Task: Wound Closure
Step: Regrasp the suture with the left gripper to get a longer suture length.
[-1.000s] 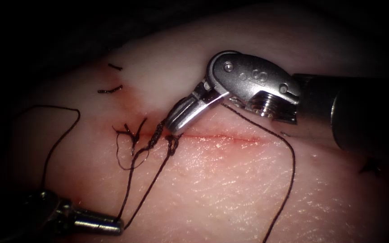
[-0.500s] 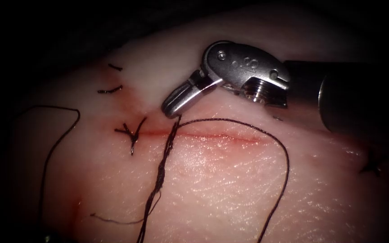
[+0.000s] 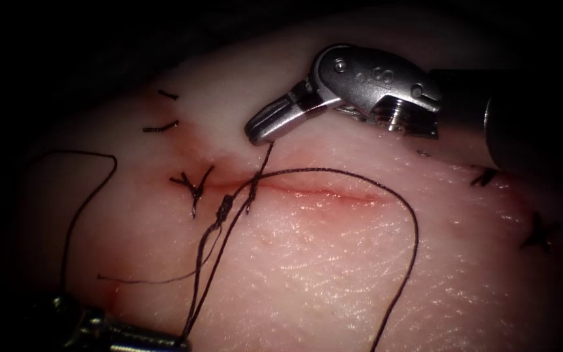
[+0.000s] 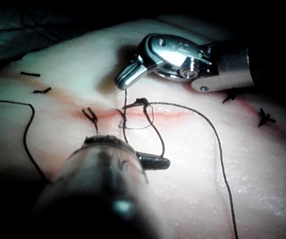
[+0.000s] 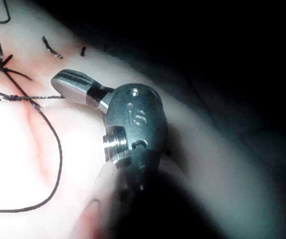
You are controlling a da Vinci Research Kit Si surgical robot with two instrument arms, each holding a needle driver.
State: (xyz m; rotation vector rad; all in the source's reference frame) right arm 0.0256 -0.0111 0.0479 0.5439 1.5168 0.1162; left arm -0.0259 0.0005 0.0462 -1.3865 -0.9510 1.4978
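Pinching thread (image 3: 333, 175), both tools' jaws: right tool (image 3: 259, 131) above cut (image 3: 307, 192), left tool (image 3: 164, 340) below.

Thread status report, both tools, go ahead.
Right tool jaws shut on thread above the cut. Left tool jaws shut on thread strands below. No needle seen.

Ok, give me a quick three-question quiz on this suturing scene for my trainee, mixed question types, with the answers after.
1. True or false: the right claw is shut on the tissue.
2. What does the left claw grip? A the needle, B the thread, C nothing.
3. Fill in: in the endoscope view, the tied stitch sits at the ___ end of the cut.

Key: 1 false, it is shut on thread; 2 B; 3 left.
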